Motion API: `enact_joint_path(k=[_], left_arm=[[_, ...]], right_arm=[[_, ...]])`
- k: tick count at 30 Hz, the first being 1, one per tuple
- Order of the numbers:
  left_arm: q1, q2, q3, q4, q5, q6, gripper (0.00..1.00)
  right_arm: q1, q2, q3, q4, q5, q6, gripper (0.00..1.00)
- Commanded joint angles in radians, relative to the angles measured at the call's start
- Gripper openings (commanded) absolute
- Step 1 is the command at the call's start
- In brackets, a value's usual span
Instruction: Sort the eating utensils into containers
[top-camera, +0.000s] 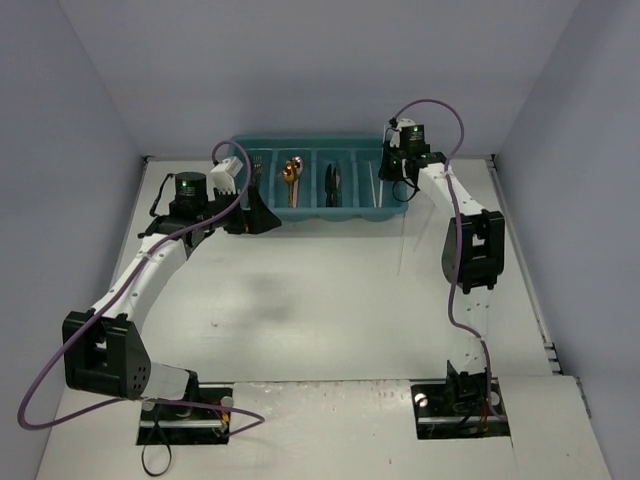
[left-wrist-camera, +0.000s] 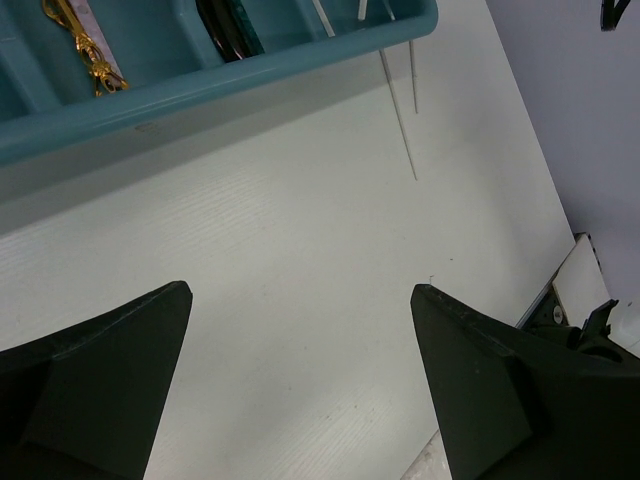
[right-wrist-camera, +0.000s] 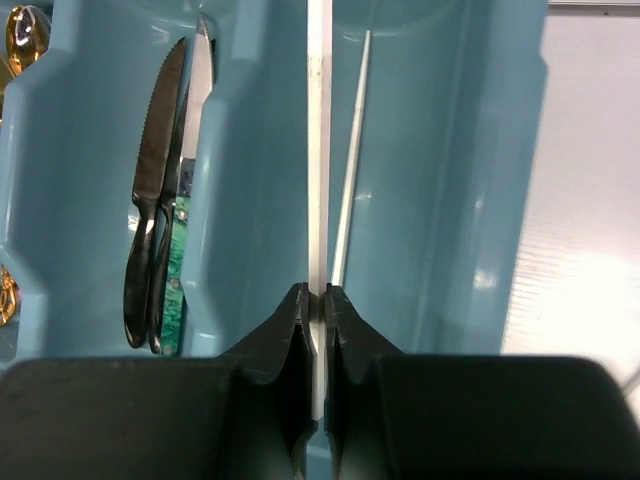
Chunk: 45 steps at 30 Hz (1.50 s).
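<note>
The teal tray (top-camera: 345, 213) stands at the back of the table with four compartments. Silver forks (top-camera: 258, 168) lie in the leftmost, gold spoons (top-camera: 290, 172) beside them, dark knives (top-camera: 333, 182) in the third. My right gripper (top-camera: 398, 183) hovers over the rightmost compartment (right-wrist-camera: 450, 200), shut on a pale chopstick (right-wrist-camera: 319, 150) that points along it. Another stick (right-wrist-camera: 352, 160) lies inside; the knives (right-wrist-camera: 150, 200) show to the left. My left gripper (left-wrist-camera: 300, 290) is open and empty over bare table, just in front of the tray (left-wrist-camera: 200, 85). Two thin sticks (left-wrist-camera: 400, 115) lie on the table by the tray's right end.
Grey walls close in the table on the left, back and right. The table's right edge (left-wrist-camera: 560, 290) is near the loose sticks. The right arm's elbow (top-camera: 473, 250) hangs over the right side. Both arm bases (top-camera: 180, 385) sit at the near edge.
</note>
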Motion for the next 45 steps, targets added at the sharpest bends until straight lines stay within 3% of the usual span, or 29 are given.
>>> enact_joint_path(k=[1,2,4,13,18,20,22,27,45], left_arm=[[0.001,-0.037,0.016,0.027,0.002,0.021,0.91],[0.001,-0.039,0.015,0.027,0.002,0.021,0.91],[0.001,-0.039,0.015,0.026,0.001,0.020,0.91],[0.001,-0.043,0.021,0.028,-0.010,0.015,0.91],[0.002,-0.055,0.023,0.028,-0.027,0.012,0.91],[0.002,-0.057,0.022,0.029,-0.032,0.009,0.91],[0.001,-0.054,0.021,0.031,-0.037,0.006,0.91],[0.004,-0.046,0.034,0.021,-0.049,-0.006,0.91],[0.021,-0.054,0.011,0.009,-0.051,0.003,0.91]], right_arm=[[0.028,0.005,0.092,-0.007,0.012,-0.052,0.21],[0.030,0.010,0.104,-0.024,0.009,-0.053,0.30],[0.030,0.005,0.113,-0.040,-0.004,-0.046,0.38],[-0.007,-0.244,0.031,-0.045,-0.034,0.000,0.38],[-0.095,-0.398,-0.120,-0.042,0.138,-0.010,0.35],[-0.110,-0.425,-0.184,-0.043,0.348,-0.001,0.31],[-0.119,-0.424,-0.220,-0.045,0.471,0.006,0.29],[-0.138,-0.360,-0.248,-0.051,0.550,0.058,0.26],[-0.226,-0.036,-0.107,-0.108,0.378,0.184,0.25]])
